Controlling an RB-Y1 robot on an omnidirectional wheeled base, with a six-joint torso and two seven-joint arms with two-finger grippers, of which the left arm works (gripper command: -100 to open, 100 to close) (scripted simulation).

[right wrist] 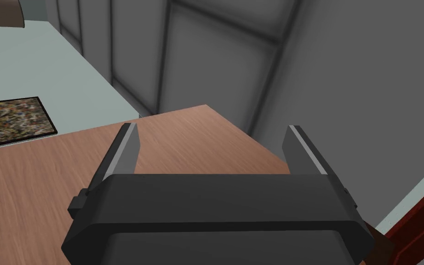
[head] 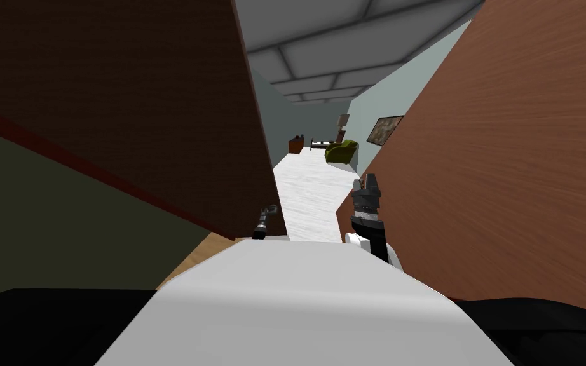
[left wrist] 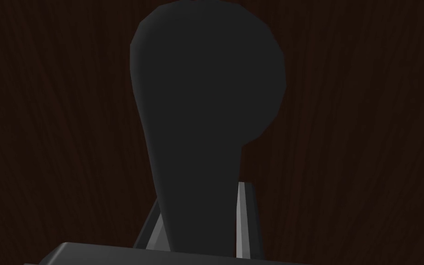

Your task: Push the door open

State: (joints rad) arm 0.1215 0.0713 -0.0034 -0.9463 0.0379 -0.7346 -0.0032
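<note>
In the head view, the dark brown door (head: 126,95) stands on your left, its free edge slanting down toward you. A light brown wood panel (head: 514,159) stands on your right. The gap between them shows white floor (head: 311,190) running out to a far green armchair (head: 341,152), so I judge the door partly open (probably not wide enough to pass yet). Your right gripper (head: 366,185) hangs near the panel, just right of the gap.

In the left wrist view, your left gripper (left wrist: 202,195) has its jaws clamped on the dark door handle (left wrist: 202,92). The lever runs up between them to a round boss, and the door's dark wood lies flat and close behind it. The grasp looks made, so the push itself is the step in hand. Your next move calls for driving that arm forward while the hand follows the door's arc about its hinges, or the lever may slip out.

In the right wrist view, the right jaws stand wide apart with nothing between them, and the light brown panel lies just beyond.
</note>
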